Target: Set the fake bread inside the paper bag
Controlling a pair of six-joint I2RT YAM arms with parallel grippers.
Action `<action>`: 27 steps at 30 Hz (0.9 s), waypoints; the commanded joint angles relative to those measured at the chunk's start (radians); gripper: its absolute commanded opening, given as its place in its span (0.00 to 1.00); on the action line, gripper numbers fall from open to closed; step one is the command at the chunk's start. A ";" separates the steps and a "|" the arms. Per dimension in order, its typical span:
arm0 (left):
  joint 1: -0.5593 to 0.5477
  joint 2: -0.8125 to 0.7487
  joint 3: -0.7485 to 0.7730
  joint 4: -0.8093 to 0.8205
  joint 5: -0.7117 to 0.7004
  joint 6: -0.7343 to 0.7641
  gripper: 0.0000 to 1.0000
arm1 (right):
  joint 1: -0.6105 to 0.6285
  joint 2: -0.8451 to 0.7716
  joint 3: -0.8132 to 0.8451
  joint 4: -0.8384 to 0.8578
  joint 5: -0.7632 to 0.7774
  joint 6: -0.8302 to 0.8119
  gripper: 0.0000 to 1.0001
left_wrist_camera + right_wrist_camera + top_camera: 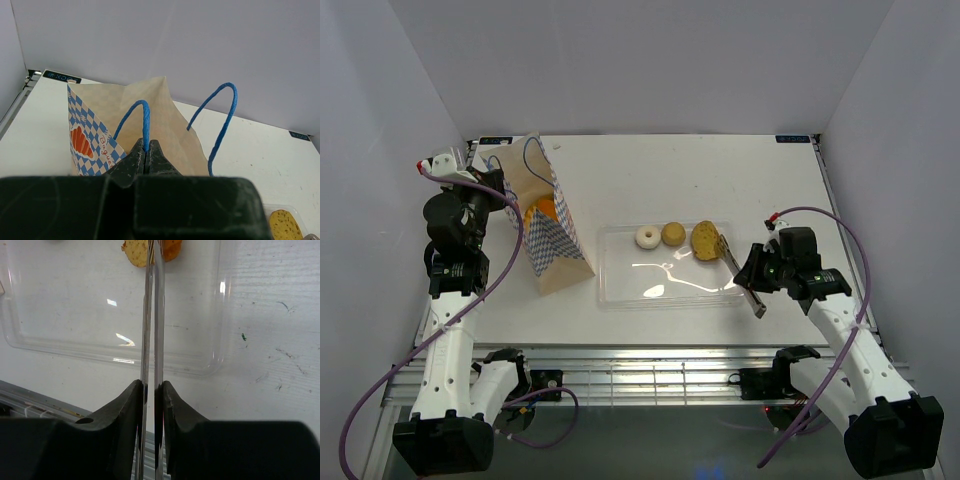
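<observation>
Left gripper (146,155): clamped on one blue cord handle (145,120), holding the paper bag (552,245) open at the frame's left.

Right gripper (151,390): squeezing metal tongs (152,315). The tips appear pinched on the brown bread slice (134,251) in the clear tray (100,356), centre-right.

Recommended: hold the squeeze firm, lift straight above the tray rim, and release only once over the bag mouth.
</observation>
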 commanded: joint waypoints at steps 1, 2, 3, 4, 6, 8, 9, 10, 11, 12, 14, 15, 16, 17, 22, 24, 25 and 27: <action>0.005 -0.005 0.014 -0.003 0.006 0.002 0.00 | -0.007 -0.016 0.054 0.026 -0.054 0.007 0.11; 0.006 -0.005 0.014 -0.003 0.004 0.003 0.00 | -0.006 -0.017 0.078 0.021 -0.057 0.004 0.08; 0.005 -0.005 0.014 -0.003 0.004 0.003 0.00 | -0.006 -0.017 0.092 0.008 -0.063 0.003 0.08; 0.005 -0.007 0.014 -0.005 0.001 0.003 0.00 | -0.006 -0.017 0.106 -0.002 -0.063 -0.002 0.08; 0.005 -0.008 0.014 -0.003 -0.002 0.003 0.00 | -0.006 -0.019 0.153 -0.031 -0.065 -0.008 0.08; 0.005 -0.010 0.013 -0.003 -0.004 0.003 0.00 | -0.006 -0.020 0.186 -0.048 -0.068 -0.019 0.08; 0.005 -0.011 0.011 -0.003 -0.005 0.003 0.00 | -0.006 -0.022 0.218 -0.055 -0.071 -0.025 0.08; 0.005 -0.013 0.011 -0.003 -0.005 0.003 0.00 | -0.006 -0.022 0.235 -0.075 -0.071 -0.032 0.08; 0.005 -0.013 0.011 -0.003 -0.008 0.003 0.00 | -0.006 -0.023 0.252 -0.083 -0.076 -0.034 0.08; 0.005 -0.013 0.013 -0.003 -0.008 0.002 0.00 | -0.006 -0.025 0.282 -0.091 -0.088 -0.039 0.08; 0.005 -0.017 0.011 -0.001 -0.011 0.003 0.00 | -0.006 -0.025 0.310 -0.106 -0.108 -0.048 0.08; 0.005 -0.017 0.010 -0.001 -0.011 0.003 0.00 | -0.006 -0.023 0.339 -0.114 -0.125 -0.052 0.08; 0.006 -0.017 0.010 -0.001 -0.011 0.003 0.00 | -0.004 -0.022 0.351 -0.120 -0.134 -0.057 0.08; 0.005 -0.019 0.011 -0.001 -0.013 0.003 0.00 | -0.006 -0.025 0.364 -0.127 -0.145 -0.062 0.08; 0.005 -0.024 0.008 0.000 -0.016 0.003 0.00 | -0.004 -0.023 0.445 -0.140 -0.236 -0.082 0.08; 0.005 -0.025 0.007 -0.001 -0.017 0.003 0.00 | -0.004 -0.017 0.498 -0.143 -0.278 -0.088 0.08; 0.005 -0.028 0.007 -0.001 -0.025 0.003 0.00 | -0.003 -0.014 0.512 -0.143 -0.290 -0.092 0.08; 0.005 -0.036 0.007 0.000 -0.033 0.005 0.00 | 0.002 -0.005 0.554 -0.147 -0.310 -0.100 0.08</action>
